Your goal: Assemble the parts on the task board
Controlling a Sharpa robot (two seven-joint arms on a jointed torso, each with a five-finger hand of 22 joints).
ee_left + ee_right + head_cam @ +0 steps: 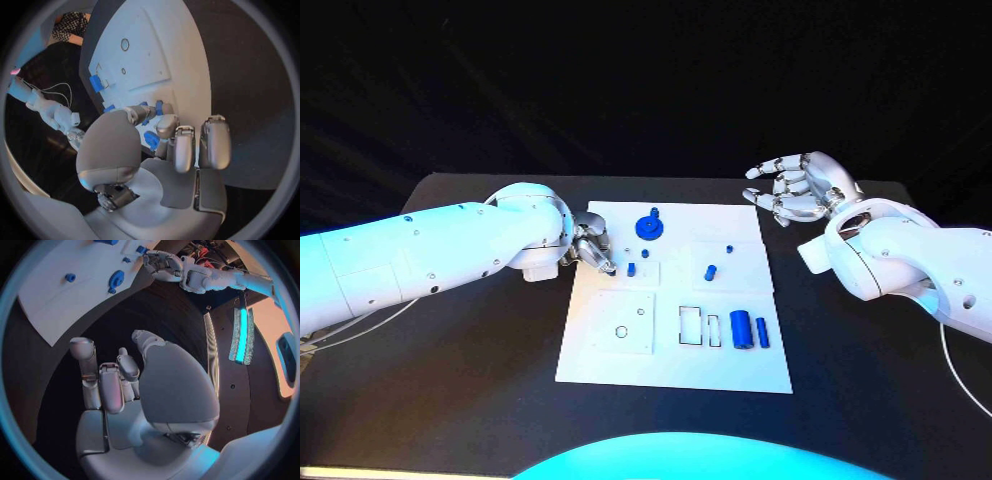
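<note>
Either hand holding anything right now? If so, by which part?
Right hand holds nothing; its fingers are curled above the table beside the task board. Left hand has its fingers down at a small blue part on the board; whether it grips it cannot be told.

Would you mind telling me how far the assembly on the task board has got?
Early. One blue wheel-like part seems seated on the task board. The left hand reaches at a small blue part on the board's left side; the right hand hovers empty. Two blue cylinders and other small parts remain loose.

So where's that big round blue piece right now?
In the head view the round blue part sits near the task board's far edge, just right of the left hand.
</note>
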